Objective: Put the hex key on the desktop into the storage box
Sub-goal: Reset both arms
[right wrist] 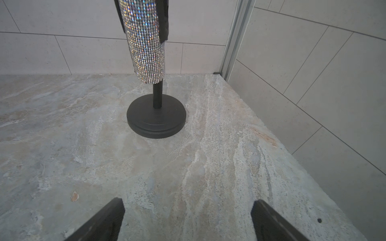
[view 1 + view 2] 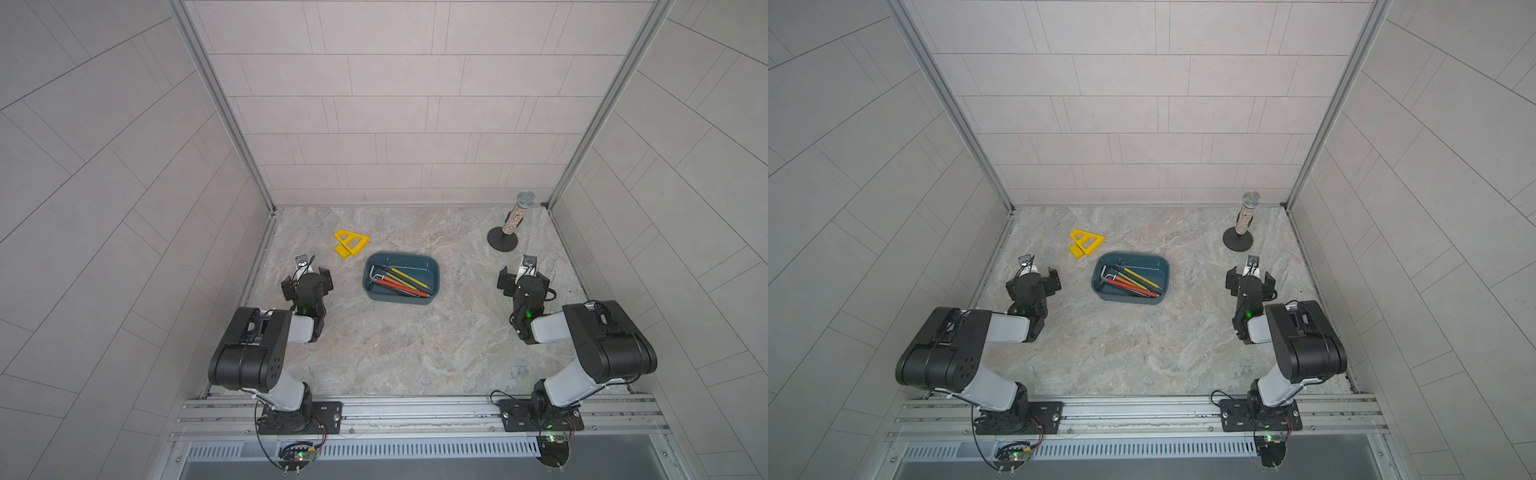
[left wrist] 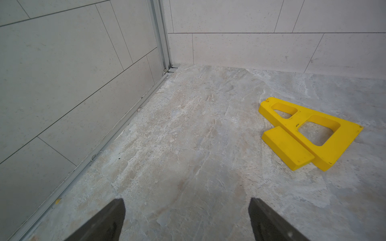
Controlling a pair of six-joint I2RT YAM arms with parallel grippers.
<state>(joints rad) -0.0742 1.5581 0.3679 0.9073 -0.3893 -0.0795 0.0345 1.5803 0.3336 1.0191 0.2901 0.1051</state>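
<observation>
**Keys boxed, arms idle**

Hex keys (image 2: 401,282) lay bundled inside storage box (image 2: 397,298); none seen loose on desktop (image 2: 415,357). Left gripper (image 3: 186,208) and right gripper (image 1: 188,208) both spread wide, empty, well apart from box. Task judged complete.

1. Shallow rounded plastic storage box (image 2: 390,296): dark teal-blue.
2. Long metal hex keys (image 2: 405,281): yellow, orange, red, black, silver.
3. Flat stone-look desk (image 2: 415,353): beige-grey marbling.
4. Triangular plastic piece (image 3: 309,133): bright yellow.
5. Rhinestone-studded microphone (image 1: 144,41): glittering silver; round stand (image 1: 156,121) black.
</observation>
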